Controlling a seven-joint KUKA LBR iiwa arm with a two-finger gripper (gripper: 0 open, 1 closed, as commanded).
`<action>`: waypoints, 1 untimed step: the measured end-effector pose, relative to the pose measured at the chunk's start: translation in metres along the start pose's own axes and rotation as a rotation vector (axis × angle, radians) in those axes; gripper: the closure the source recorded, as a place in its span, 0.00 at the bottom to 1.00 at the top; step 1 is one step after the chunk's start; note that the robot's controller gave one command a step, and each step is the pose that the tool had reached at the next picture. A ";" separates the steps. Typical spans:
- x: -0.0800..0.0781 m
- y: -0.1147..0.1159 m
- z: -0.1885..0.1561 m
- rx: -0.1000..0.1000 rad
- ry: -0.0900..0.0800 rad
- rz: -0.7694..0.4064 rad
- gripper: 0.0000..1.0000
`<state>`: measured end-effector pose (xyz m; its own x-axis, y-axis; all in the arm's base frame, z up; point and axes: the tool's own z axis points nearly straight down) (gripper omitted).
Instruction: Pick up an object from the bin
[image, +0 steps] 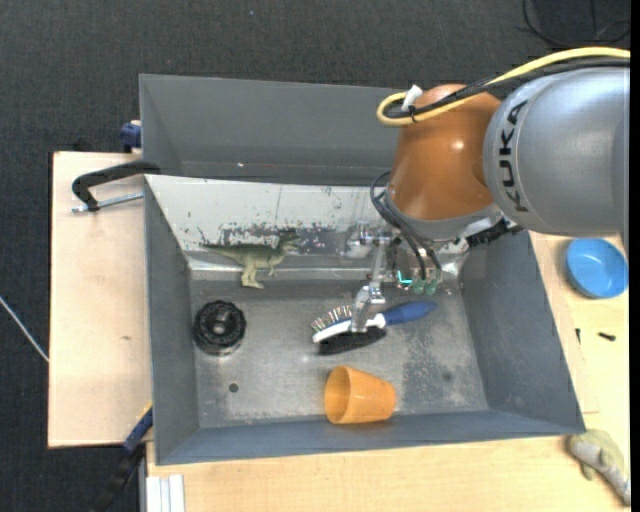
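Note:
My gripper (371, 306) hangs under the orange wrist cover, in the middle of the bin a little right of centre. It is low over a two-sided grooming brush (347, 337) with a white head, metal pins, black bristles and a blue handle. The gripper's tip sits at the brush's neck, where the handle meets the head. An orange plastic cup (359, 396) lies on its side near the front wall, just below the brush.
A small green toy dinosaur (262, 259) stands by the back wall at the left. A black round knob-like thing (219, 326) rests on the left part of the floor. The arm reaches in from the right over the bin's back right corner.

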<state>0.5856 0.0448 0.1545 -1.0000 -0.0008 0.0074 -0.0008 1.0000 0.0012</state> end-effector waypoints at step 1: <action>0.014 -0.022 0.082 -0.002 -0.007 0.056 0.00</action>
<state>0.5715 0.0224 0.0722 -0.9985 0.0553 0.0004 0.0553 0.9985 0.0032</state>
